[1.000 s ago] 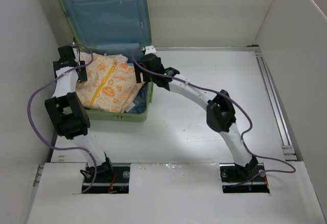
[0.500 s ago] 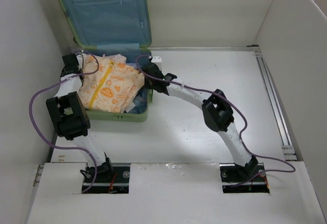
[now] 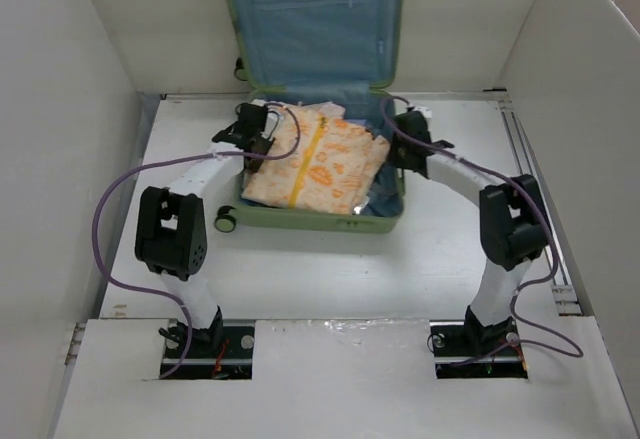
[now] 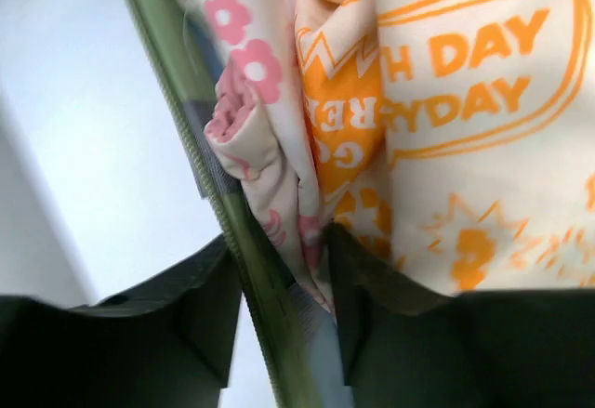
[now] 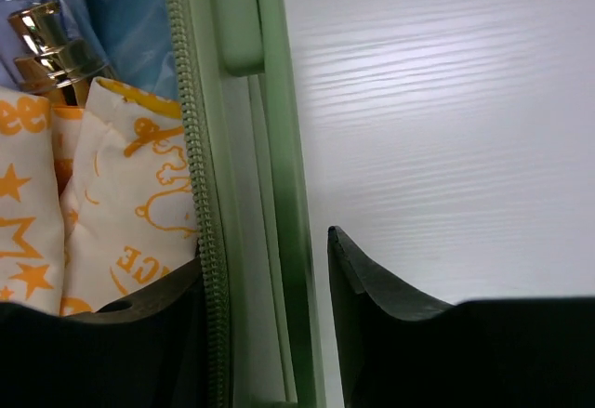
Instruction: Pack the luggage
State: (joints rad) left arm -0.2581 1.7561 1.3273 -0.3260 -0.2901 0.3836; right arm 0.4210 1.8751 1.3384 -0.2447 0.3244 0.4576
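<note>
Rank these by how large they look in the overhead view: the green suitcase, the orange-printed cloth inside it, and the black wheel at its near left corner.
1. green suitcase, clearly the largest
2. orange-printed cloth, covering much of the open base
3. black wheel, far the smallest
The gaps are wide, so nearness to the camera changes nothing.

Cloth, left wrist view: the cream printed cloth (image 4: 465, 148) in the luggage (image 4: 256, 278) carries orange capitals "H DAY" over "RYDAY" inside an orange outline.
Cloth fold, same view: sideways orange letters "GRE", cut off.
Cloth, right wrist view: solid orange letters "NCE"; more letters show at the left.
</note>
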